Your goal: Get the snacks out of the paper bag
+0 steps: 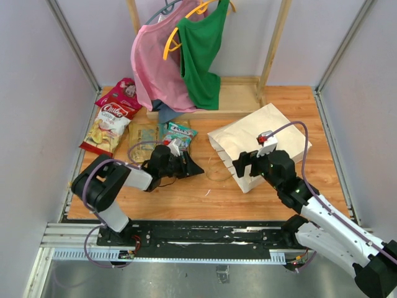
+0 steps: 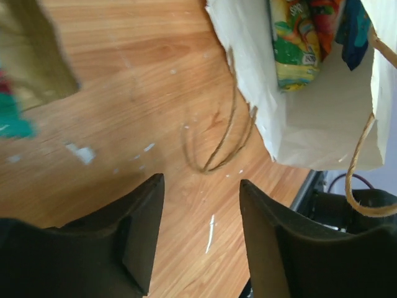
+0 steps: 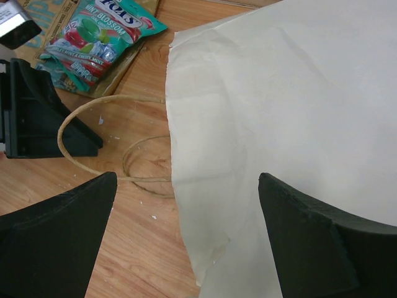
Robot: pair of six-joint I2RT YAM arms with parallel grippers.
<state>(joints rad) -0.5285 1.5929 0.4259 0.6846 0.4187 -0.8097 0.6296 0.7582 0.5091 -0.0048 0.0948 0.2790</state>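
Our left hand point(image 2: 201, 202) is half open and empty, facing the open paper bag point(image 2: 310, 124) on the counter point(image 2: 124, 74). The snacks point(image 2: 296, 43) sit inside. Our right hand point(image 3: 186, 211) is wide over it. Reaching in, we might snag the loop handle point(image 3: 59, 133).

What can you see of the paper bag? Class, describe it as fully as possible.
The paper bag is cream, creased paper, lying on its side on the wooden table, mouth open toward the left arm. Its twisted paper loop handles trail on the wood. Snack packets show inside, yellow-green, orange and blue.
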